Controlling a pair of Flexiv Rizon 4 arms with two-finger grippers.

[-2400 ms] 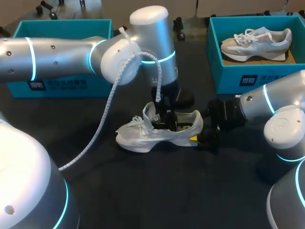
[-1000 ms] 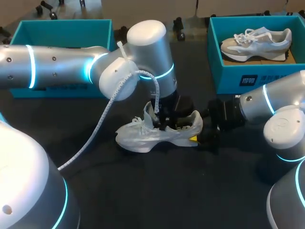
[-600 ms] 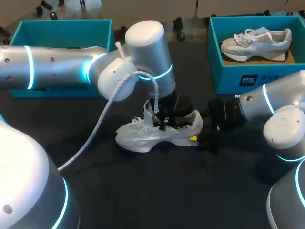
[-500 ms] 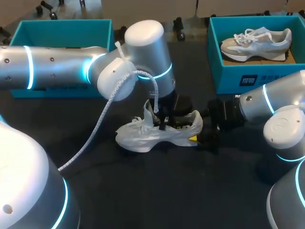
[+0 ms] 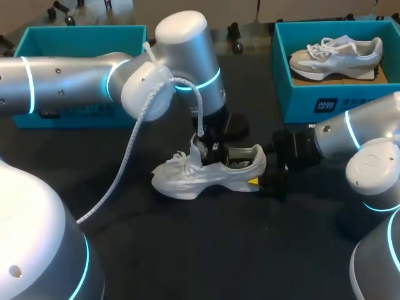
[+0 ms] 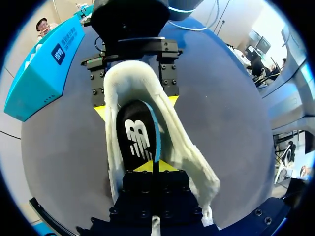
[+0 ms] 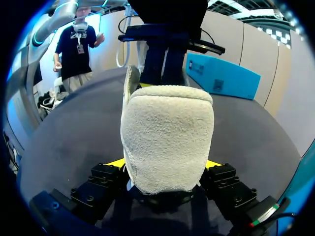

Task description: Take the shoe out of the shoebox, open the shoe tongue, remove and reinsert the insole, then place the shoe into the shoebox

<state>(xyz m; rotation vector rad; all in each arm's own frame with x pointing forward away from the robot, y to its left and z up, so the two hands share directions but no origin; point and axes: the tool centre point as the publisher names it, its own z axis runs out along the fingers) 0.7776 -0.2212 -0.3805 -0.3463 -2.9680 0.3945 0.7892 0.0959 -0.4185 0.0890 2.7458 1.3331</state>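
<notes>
- Currently the shoe (image 5: 206, 175) lies on its sole on the surface (image 5: 206, 256), out of the shoebox (image 5: 81, 34), which sits beyond the shoe on your left arm's side.
- Your right gripper (image 7: 165, 164) clamps the shoe's heel from both sides; hold that clamp firm, since it is all that anchors the shoe.
- Your left gripper (image 6: 153, 166) hangs over the shoe's opening, tips pressed together at the tongue end of the opening. This looks like the insole pull.
- Draw the insole up and back toward the heel, along the shoe's length, so the front slides out from under the tongue instead of folding.
- Go slowly: the insole is thin and bendy, and a pinch on one edge may slip.
- Watch the collar walls either side of the insole; drag there would lift the whole shoe.
- Above the shoe there is open room to rise.
- Behind the heel your right arm fills the space, so don't swing there.
- Beyond the heel stands a second box (image 5: 312, 94) holding another shoe (image 5: 337, 53); keep clear of its near wall.
</notes>
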